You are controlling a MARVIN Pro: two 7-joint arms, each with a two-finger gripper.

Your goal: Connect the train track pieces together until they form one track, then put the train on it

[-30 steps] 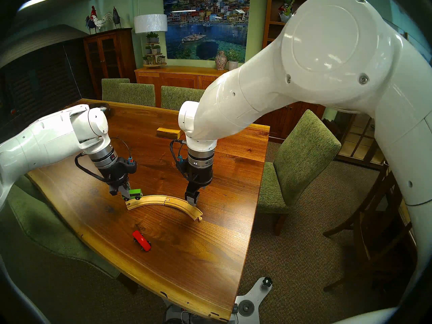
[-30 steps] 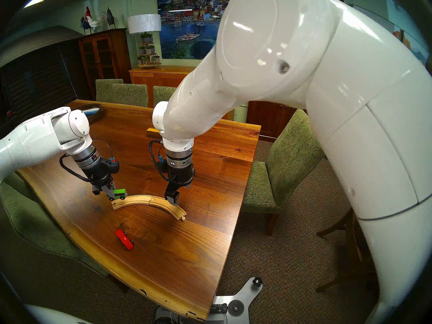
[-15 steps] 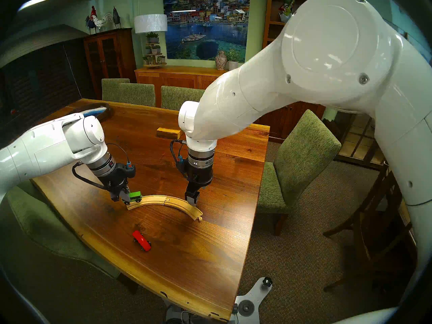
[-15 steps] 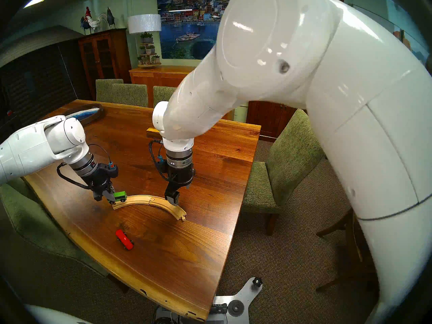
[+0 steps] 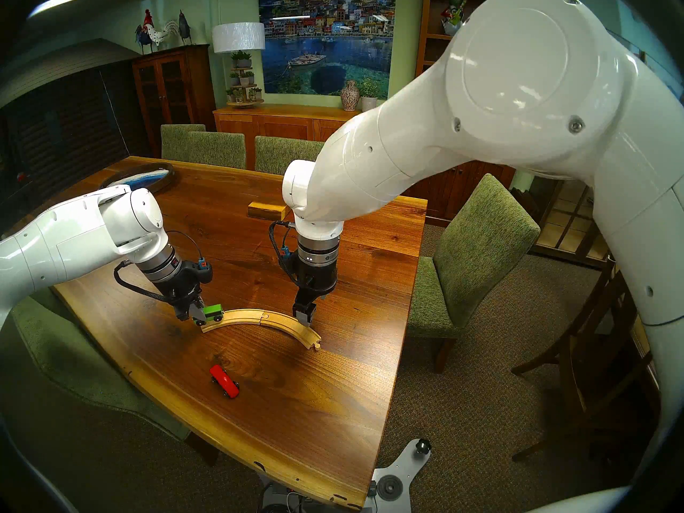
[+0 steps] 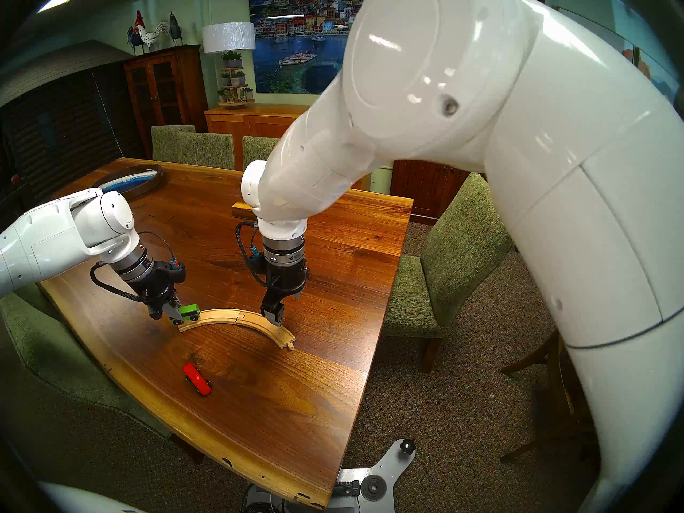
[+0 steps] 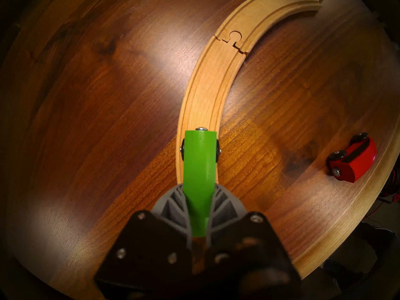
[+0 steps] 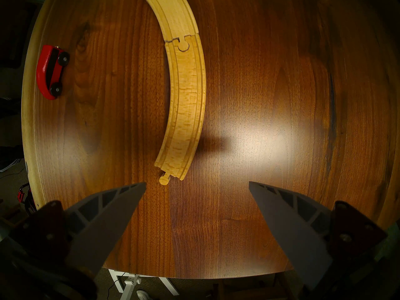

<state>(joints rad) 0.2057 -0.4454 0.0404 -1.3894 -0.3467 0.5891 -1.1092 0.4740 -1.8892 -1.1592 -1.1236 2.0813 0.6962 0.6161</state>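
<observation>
The green car (image 7: 199,161) is sitting over the left end of the joined track (image 5: 259,317), pinched at its rear by the left end effector (image 7: 198,210); being light, rigid and smooth, it is best held by its flat sides. Its wheels are showing at its sides, but I cannot tell whether they are meeting the grooves. The right end effector (image 8: 195,206) is hanging spread and empty near the track's other end, while the red car (image 5: 224,381) is standing on its wheels on the surface (image 5: 296,408).

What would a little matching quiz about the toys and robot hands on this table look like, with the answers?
Things:
1. green car
2. red car
3. track
4. right gripper

States:
A. lying alone on the table, near its front edge
B. open, holding nothing
C. two curved pieces joined into one arc
D. gripped by the left gripper over one end of the arc

Pairs: 1-D, 2-A, 3-C, 4-B
</observation>
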